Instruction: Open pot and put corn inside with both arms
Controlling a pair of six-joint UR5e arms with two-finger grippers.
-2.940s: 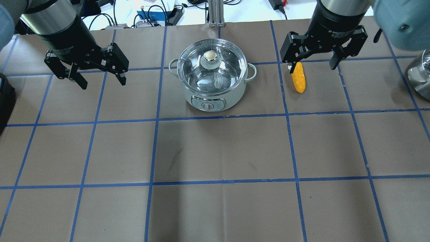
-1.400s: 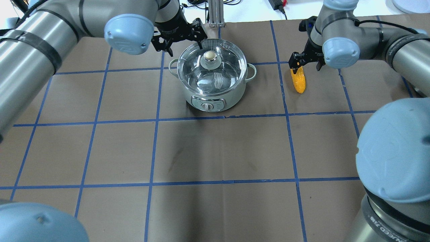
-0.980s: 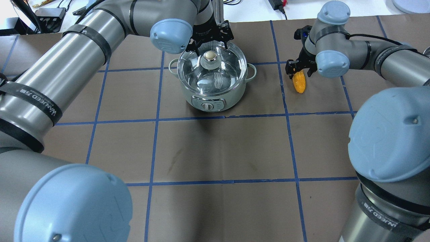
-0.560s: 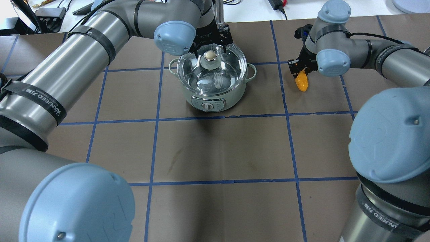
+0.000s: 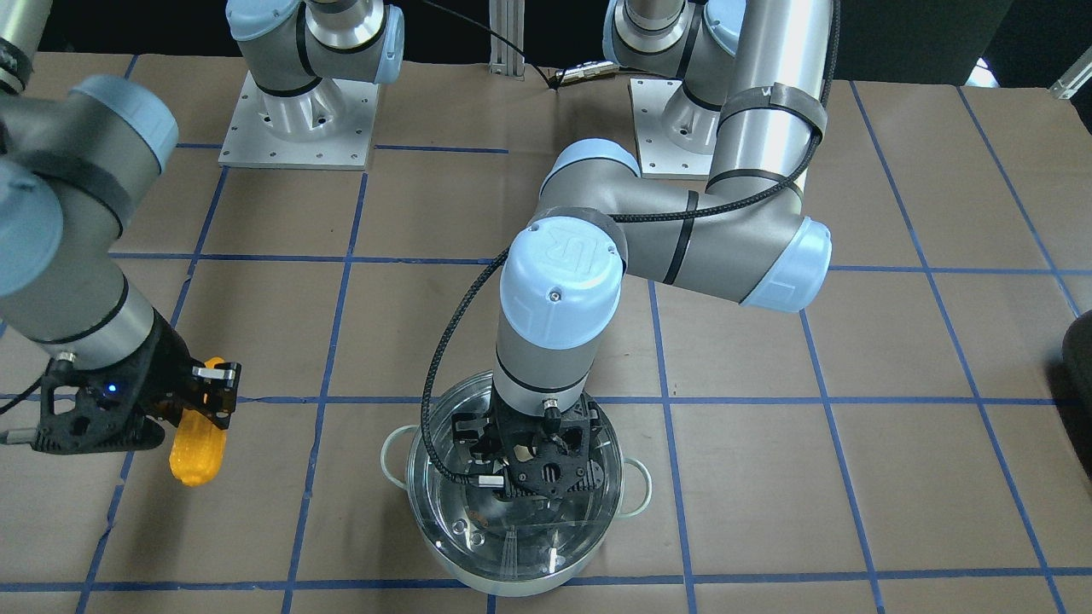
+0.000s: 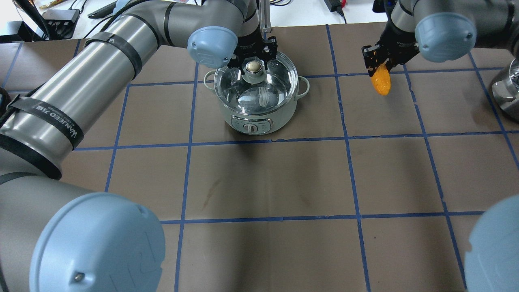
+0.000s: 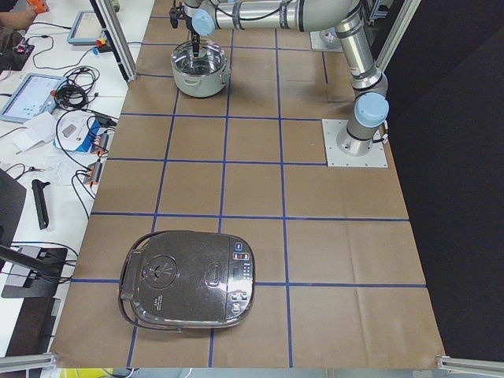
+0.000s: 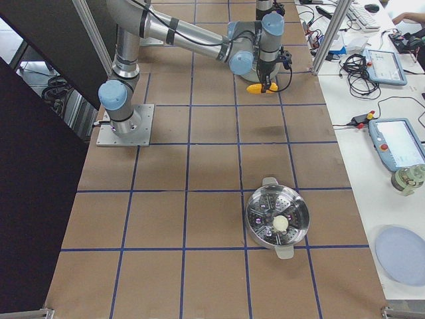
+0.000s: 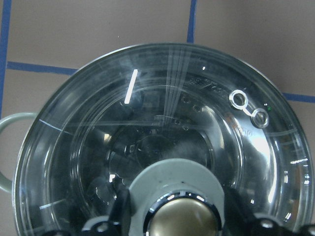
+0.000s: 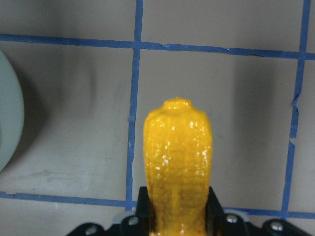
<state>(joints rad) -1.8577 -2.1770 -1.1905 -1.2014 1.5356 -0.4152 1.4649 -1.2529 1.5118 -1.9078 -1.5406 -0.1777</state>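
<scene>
The pot (image 6: pixel 259 117) stands at the back middle of the table with its glass lid (image 6: pixel 259 91) seated on it. My left gripper (image 6: pixel 254 63) is down over the lid. In the left wrist view its fingers (image 9: pixel 120 211) are on both sides of the round knob (image 9: pixel 182 223). My right gripper (image 6: pixel 383 69) is shut on the upper end of the yellow-orange corn (image 6: pixel 381 83) and holds it off the table, right of the pot. The corn hangs tip down in the front view (image 5: pixel 198 452) and fills the right wrist view (image 10: pixel 178 162).
A steel steamer pot (image 8: pixel 277 220) stands at the table's right end and shows at the overhead view's right edge (image 6: pixel 507 91). A dark rice cooker (image 7: pixel 189 279) sits at the table's left end. Cables and devices lie beyond the far edge.
My right gripper closed on the corn and lifted it up. My left gripper swung over the pot, came down and narrowed around the lid knob.
</scene>
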